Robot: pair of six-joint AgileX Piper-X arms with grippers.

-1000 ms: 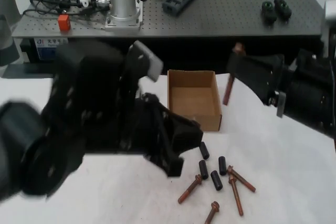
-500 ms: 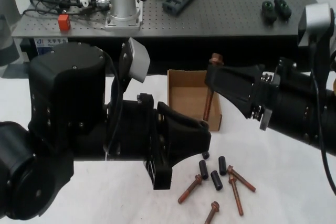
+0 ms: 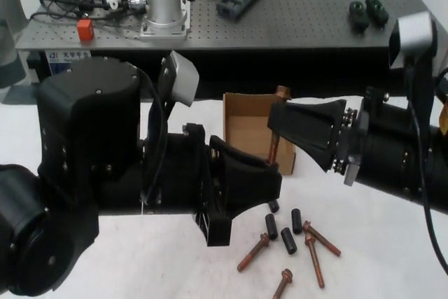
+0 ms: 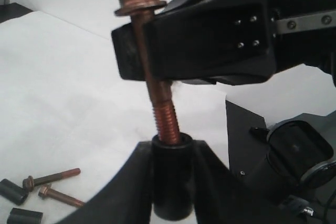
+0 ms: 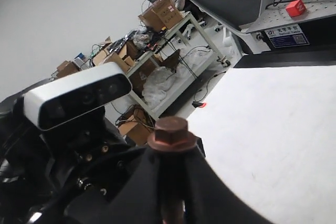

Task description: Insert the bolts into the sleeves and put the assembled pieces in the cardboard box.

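Up in the air between your two arms, just in front of the cardboard box (image 3: 246,129), is where it's all happening. Your left gripper (image 4: 170,184) is clamped around a black sleeve (image 4: 170,174), holding it upright with the open end up. Your right gripper (image 3: 278,125) is pinching a copper bolt (image 4: 164,119) on the upper shank, right under the head. The threaded tip sits at the sleeve's mouth, looks like it's barely gone in.

So you're at the very start of the insertion, I'd say. A few tips:

- From the left wrist view the bolt leans a bit against the sleeve's axis. Straighten it before you push, or the threads could catch on the rim.
- Drive down along the sleeve's own line, slow and steady. Don't shove sideways, the sleeve could twist in the left fingers.
- Your right fingers sit high on the shank, but they'll probably meet the sleeve top before the head seats. Be ready to let go and let the bolt drop the rest of the way.
- Don't loosen the left clamp until the bolt's seated.

The other loose bolts (image 3: 252,252) and spare sleeves (image 3: 271,226) are lying on the white bench (image 3: 392,243) nearer you, well clear of the work.
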